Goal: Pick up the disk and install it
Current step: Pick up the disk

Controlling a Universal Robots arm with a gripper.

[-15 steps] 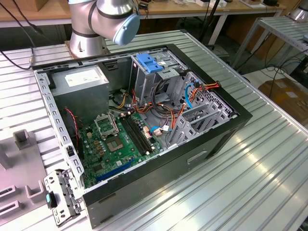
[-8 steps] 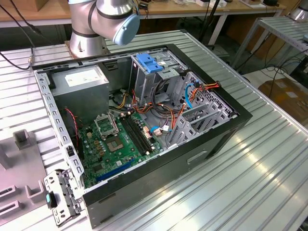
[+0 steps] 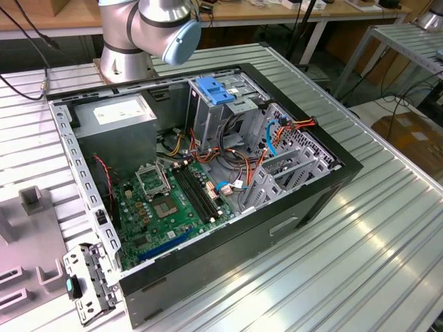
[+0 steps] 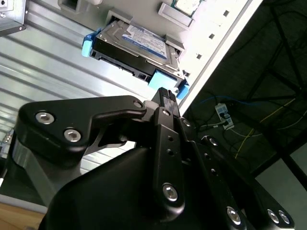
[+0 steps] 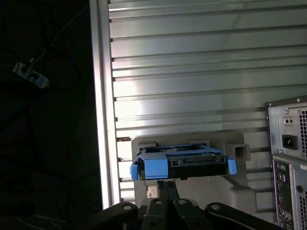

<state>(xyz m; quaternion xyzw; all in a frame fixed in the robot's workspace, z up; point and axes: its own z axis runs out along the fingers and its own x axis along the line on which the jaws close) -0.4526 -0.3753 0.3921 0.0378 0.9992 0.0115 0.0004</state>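
Disk (image 5: 196, 162) seen edge-on in first wrist view, far end hidden in grey holder (image 5: 238, 151), silver body, blue side rails, blue-white label, sat on ribbed bench (image 5: 192, 72) near open PC case (image 3: 332, 181), case held motherboard (image 3: 166, 200) and drive cage (image 3: 201, 124), gripper (image 5: 166, 184) jaws looked together, tips just short of disk.

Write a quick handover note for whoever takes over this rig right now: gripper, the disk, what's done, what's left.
The gripper sits close up at the blue-railed end of the disk; whether they touch can't be told.
The disk stands on edge in a grey holder on the slatted table, near the table's edge and apart from the computer case.
Done: nothing beyond the gripper being at the disk.
Left: the disk is not lifted and not installed in the open case.
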